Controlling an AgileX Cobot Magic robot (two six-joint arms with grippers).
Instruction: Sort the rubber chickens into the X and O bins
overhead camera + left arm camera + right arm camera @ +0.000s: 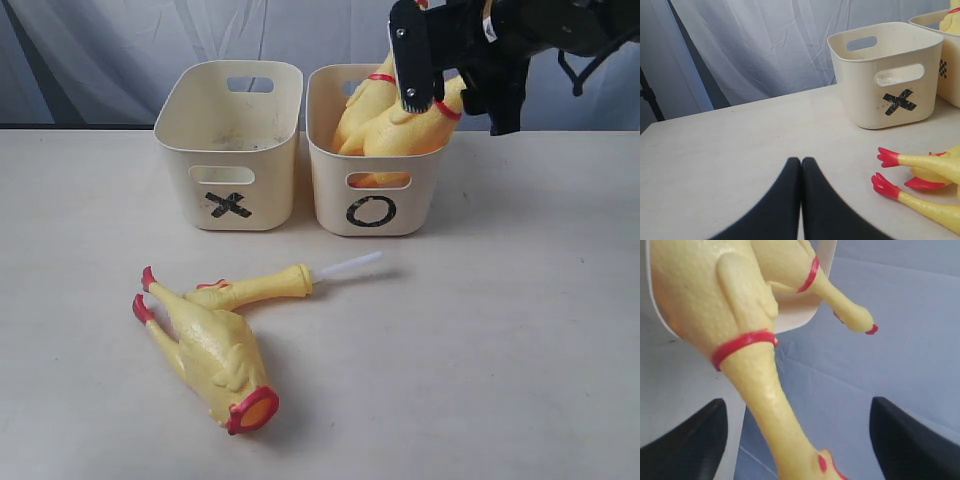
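The X bin [228, 150] [890, 85] stands left of the O bin [375, 190] [951, 65]. Two whole rubber chickens [395, 128] [358, 108] lean in the O bin. My right gripper [460, 115] [798, 401] hangs open over that bin, and the nearer chicken's neck [765, 390] runs between its spread fingers without touching either. On the table lie the headless body [210, 350] [932, 206] and the slim fragment with a white tube [262, 288]. My left gripper [801, 161] is shut on nothing, well above the table, left of the body's red feet [888, 157].
A pale curtain [100, 50] hangs behind the table's far edge. Bare tabletop [480, 340] spreads to the right of the lying pieces and in front of the bins. The left arm does not show in the exterior view.
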